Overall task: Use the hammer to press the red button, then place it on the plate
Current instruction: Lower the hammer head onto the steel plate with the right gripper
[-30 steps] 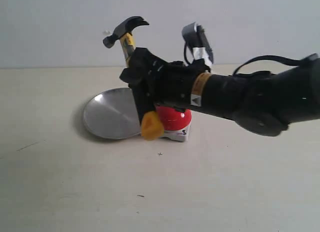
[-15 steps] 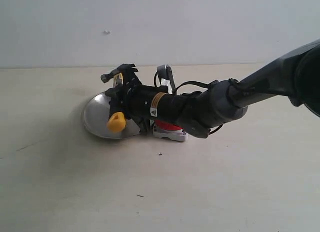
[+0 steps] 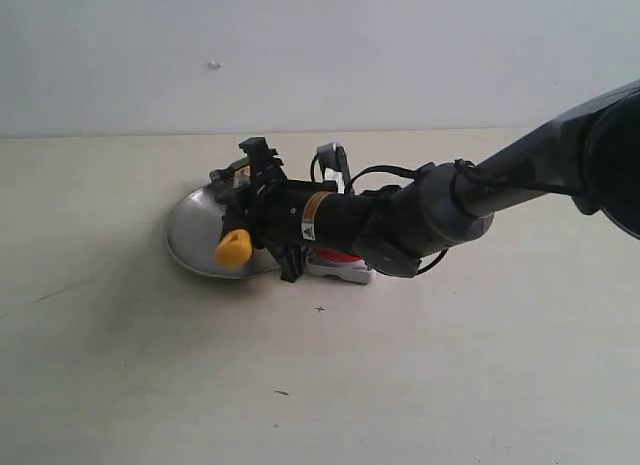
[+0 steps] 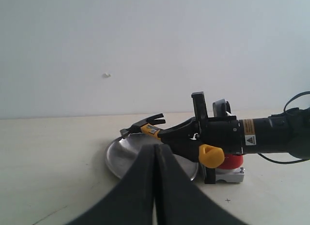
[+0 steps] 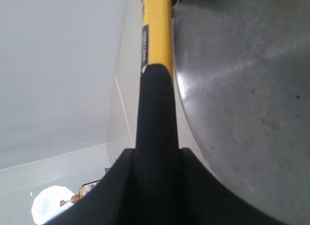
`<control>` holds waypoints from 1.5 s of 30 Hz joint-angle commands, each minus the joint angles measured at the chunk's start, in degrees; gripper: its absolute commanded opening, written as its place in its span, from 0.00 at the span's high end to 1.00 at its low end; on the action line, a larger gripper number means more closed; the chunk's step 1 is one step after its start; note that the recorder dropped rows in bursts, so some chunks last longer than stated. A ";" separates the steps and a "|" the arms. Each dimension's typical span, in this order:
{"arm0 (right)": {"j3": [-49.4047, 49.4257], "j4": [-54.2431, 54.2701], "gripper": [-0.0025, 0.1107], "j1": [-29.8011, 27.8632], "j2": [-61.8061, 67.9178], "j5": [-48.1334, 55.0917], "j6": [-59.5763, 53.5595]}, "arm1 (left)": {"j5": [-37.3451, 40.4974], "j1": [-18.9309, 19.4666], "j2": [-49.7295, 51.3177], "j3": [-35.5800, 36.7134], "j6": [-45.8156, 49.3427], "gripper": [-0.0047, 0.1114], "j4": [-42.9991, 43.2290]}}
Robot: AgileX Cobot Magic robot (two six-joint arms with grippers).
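Steel plate (image 3: pixel 195 235) sits L of centre on pale table (image 3: pixel 420 385), ext. view. Right arm (image 3: pixel 440 210) reaches in from the R side and across the middle, low over the table. Right gripper (image 3: pixel 243 210) is clamped on hammer (image 3: pixel 233 249) at the black grip, approx. mid-handle. Hammer lies near-flat over the plate: yellow butt toward camera above plate's near part, dark head by the far rim. Can't tell if hammer touches plate or hangs just above it. Red button (image 3: pixel 335 257) is just R of plate, mostly hidden behind the wrist; only a red sliver + its grey base (image 3: pixel 350 273) show. Plain white wall (image 3: pixel 400 55) behind.

Left wrist view: left gripper (image 4: pixel 156 152) in foreground, fingers pressed together w/ nothing between them; plate lies beyond its tips. Hammer seen side-on, claw head over plate's far rim, yellow butt in front of the button. Button + base sit beside the plate, apart from the hammer head.

Right wrist view: handle runs straight out between the two black fingers, both snug against the rubber grip, no gap seen. Past the grip the shaft turns yellow w/ a small label. Plate's dull silver face fills one side of the handle, close by it; contact not clear. Hammer head is cut off by frame edge.
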 commanded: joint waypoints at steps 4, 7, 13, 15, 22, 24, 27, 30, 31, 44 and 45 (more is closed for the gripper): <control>-0.86 -2.25 0.84 0.02 -0.95 -3.44 1.02 | 0.17 -0.44 -0.37 0.16 0.06 0.96 0.22; -0.86 -2.25 0.73 0.02 -0.95 -3.44 1.02 | 0.17 -0.44 -0.37 0.16 0.06 0.96 0.22; -0.86 -6.03 0.51 0.02 -0.95 -3.54 2.42 | 0.17 -0.44 -0.37 0.16 0.06 0.96 0.22; -0.86 -8.22 0.46 0.02 -0.95 -3.54 4.11 | 0.17 -0.44 -0.37 0.16 0.06 0.96 0.22; -0.86 -15.57 0.40 0.02 -1.06 -6.86 7.47 | 0.17 -0.44 -0.37 0.16 0.06 0.96 0.22; -0.86 -16.93 0.40 -0.08 -1.06 -7.75 7.47 | 0.17 -0.44 -0.37 0.16 0.06 0.96 0.22; -0.86 -19.53 0.40 -0.08 -1.06 -7.23 7.47 | 0.17 -0.44 -0.37 0.16 0.06 0.96 0.22; -0.86 -20.52 0.40 -0.08 -1.06 -6.11 7.47 | 0.17 -0.44 -0.37 0.16 0.06 0.96 0.22; -0.86 -20.17 0.40 -0.47 -1.06 -6.11 7.47 | 0.17 -0.44 -0.37 0.16 0.06 0.96 0.22; 0.53 -27.73 0.43 -5.50 -1.06 -7.91 7.47 | 0.17 -0.44 -0.37 0.16 0.06 0.96 0.22; 0.53 -27.61 0.43 -5.50 -1.06 -9.03 7.47 | 0.17 -0.44 -0.37 0.16 0.06 0.96 0.22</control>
